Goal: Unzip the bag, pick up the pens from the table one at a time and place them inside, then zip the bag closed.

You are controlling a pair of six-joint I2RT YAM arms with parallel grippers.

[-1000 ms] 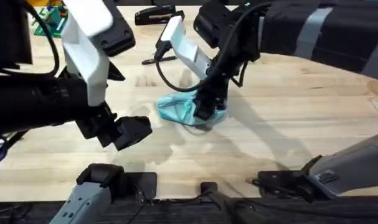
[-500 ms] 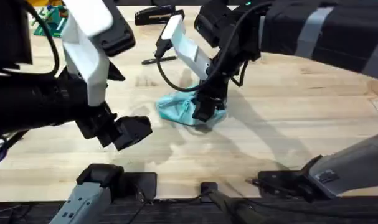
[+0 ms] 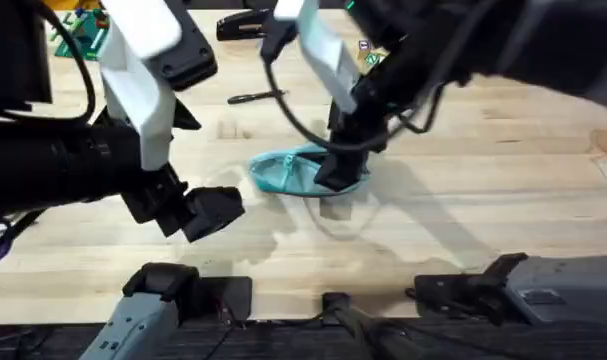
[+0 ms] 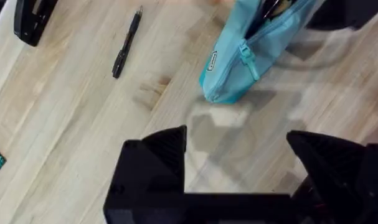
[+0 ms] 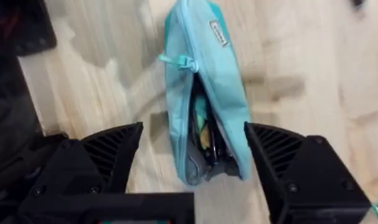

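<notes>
- The bag (image 5: pixel 201 106) sits mid-table (image 3: pixel 483 190), zipper already open, with pens showing inside.
- Right gripper (image 5: pixel 192 155) hovers right over the open mouth, fingers spread wide, holding nothing.
- Left gripper (image 4: pixel 238 162) hangs off to the side, fingers apart too, empty.
- One pen (image 4: pixel 126 42) lies on the wood, well apart from the bag, so I'd say we're mid-loading.
- Next up is probably reaching over to grab that pen, which needs a low, narrow pinch.

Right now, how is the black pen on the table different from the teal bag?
The pen is black, slim and stiff; the bag is teal, wide and of soft fabric. The pen is shorter than the bag. The pen lies apart from both grippers, while the bag lies below the open right gripper, its zipper open, with items showing inside. Both rest on the wooden table.
</notes>
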